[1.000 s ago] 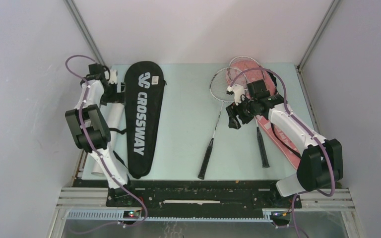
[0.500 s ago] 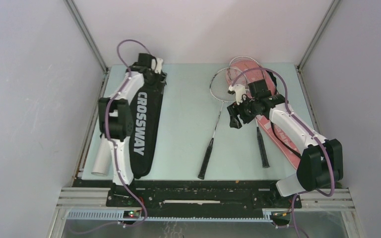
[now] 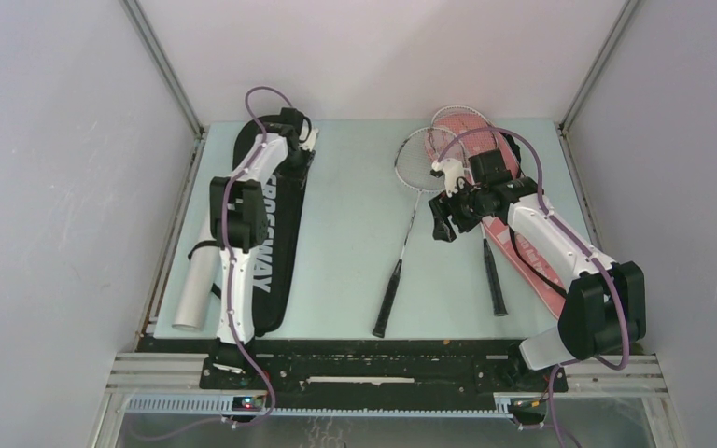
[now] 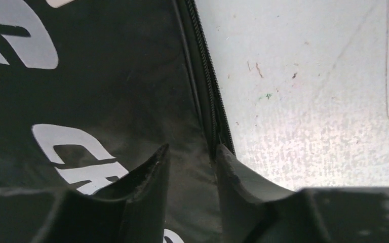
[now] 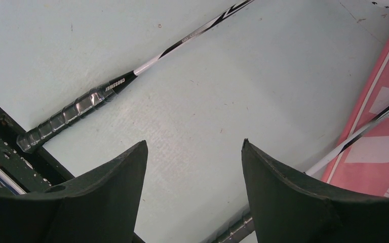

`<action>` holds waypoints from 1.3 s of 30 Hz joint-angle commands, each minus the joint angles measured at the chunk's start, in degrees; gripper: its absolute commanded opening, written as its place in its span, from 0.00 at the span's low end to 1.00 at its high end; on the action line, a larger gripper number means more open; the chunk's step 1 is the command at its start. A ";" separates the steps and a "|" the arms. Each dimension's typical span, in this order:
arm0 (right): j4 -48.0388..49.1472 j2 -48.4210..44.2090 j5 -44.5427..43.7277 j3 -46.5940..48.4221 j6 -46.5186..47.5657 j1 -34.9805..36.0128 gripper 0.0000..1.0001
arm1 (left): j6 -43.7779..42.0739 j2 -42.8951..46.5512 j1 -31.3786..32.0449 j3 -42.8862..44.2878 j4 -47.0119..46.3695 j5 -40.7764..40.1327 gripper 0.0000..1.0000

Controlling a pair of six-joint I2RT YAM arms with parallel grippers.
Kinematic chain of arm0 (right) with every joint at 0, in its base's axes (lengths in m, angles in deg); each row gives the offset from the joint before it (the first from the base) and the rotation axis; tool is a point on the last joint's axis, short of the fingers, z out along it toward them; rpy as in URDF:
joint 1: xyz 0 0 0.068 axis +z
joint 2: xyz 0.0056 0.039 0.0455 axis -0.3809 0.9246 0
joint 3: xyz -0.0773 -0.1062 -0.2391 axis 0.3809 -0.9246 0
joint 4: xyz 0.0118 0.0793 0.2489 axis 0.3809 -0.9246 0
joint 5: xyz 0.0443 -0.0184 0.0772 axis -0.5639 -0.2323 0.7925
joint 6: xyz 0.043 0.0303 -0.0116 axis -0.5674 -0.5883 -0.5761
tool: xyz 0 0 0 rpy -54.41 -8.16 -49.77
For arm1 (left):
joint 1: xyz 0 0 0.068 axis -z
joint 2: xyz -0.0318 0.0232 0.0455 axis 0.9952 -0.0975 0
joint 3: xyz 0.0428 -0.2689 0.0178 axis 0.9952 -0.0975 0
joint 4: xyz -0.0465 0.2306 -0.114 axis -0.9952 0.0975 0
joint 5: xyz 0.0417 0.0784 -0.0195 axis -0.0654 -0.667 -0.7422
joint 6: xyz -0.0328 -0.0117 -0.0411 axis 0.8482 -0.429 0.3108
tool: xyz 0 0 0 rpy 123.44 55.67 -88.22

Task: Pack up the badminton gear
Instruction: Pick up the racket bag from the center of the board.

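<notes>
The black "CROSSWAY" racket cover [image 3: 271,233] lies flat on the left of the table. My left gripper [image 3: 303,140] is down on its wide far end. In the left wrist view its fingertips [image 4: 191,147] stand a narrow gap apart, straddling the cover [image 4: 106,76] beside its zipper edge, and the fabric between them lies flat. Two rackets lie right of centre: a white-framed one [image 3: 420,159] and a second one [image 3: 462,126] resting on the pink cover [image 3: 523,252]. My right gripper [image 3: 441,224] hovers open between their shafts, empty [image 5: 194,143]. The long white tube [image 3: 196,285] lies along the left edge.
The right wrist view shows a taped racket handle [image 5: 71,114] by the table's front edge, and the other racket's shaft [image 5: 354,136] crossing the pink cover [image 5: 380,131]. Grey walls close in on both sides. The arm bases stand at the near rail.
The left arm swung from the tube at the far left onto the black cover's top end, and its jaws narrowed from wide open. The right arm has not moved.
</notes>
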 commanded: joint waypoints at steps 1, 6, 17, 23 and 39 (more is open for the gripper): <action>0.18 -0.58 1.05 -0.23 0.77 -0.38 0.76 | -0.71 -1.55 -0.20 4.23 2.13 -2.00 0.30; 0.20 -0.71 1.10 -0.26 0.74 -0.40 0.76 | -0.72 -2.12 -0.42 4.94 2.05 -1.40 0.14; 2.02 -1.71 1.61 1.74 -0.52 0.08 0.76 | 7.03 11.26 -1.13 -4.65 -6.56 16.10 0.00; 6.24 1.84 5.32 7.92 -5.25 2.07 0.77 | 18.67 22.53 -0.80 -10.11 -12.26 24.57 0.00; 18.75 24.08 16.82 31.87 -36.06 11.15 0.88 | 39.86 42.72 3.33 -31.15 -27.67 25.79 0.00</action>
